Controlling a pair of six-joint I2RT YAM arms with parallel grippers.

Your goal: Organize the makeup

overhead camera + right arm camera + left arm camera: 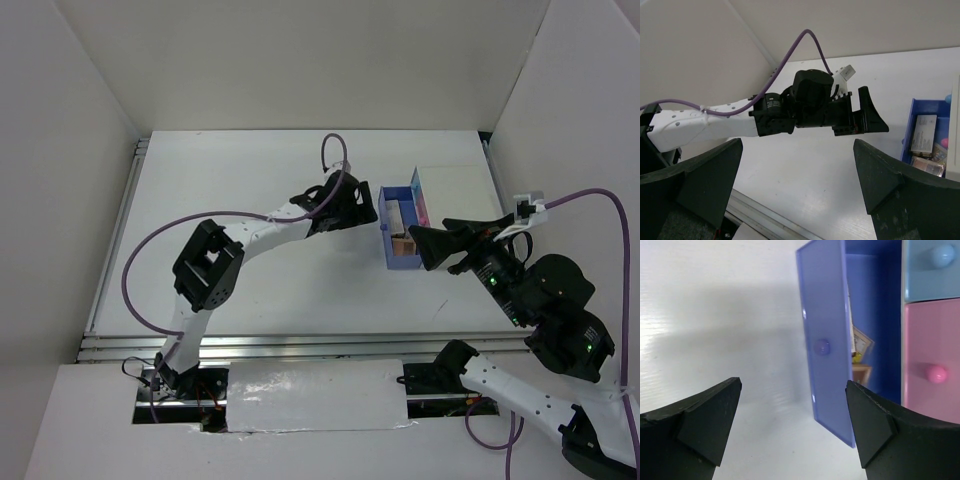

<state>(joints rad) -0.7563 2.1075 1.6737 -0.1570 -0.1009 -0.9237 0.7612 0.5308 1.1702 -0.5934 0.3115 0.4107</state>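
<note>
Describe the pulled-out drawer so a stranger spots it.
On the white table, find the white box near the right side. The deep blue drawer juts from it; unlike the light blue drawer and pink drawer, it stands open.

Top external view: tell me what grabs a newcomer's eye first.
The blue drawer stands pulled out of the white box, right of centre, with makeup lying in it. Both open grippers flank it: the left gripper on its left, the right gripper on its right.
</note>
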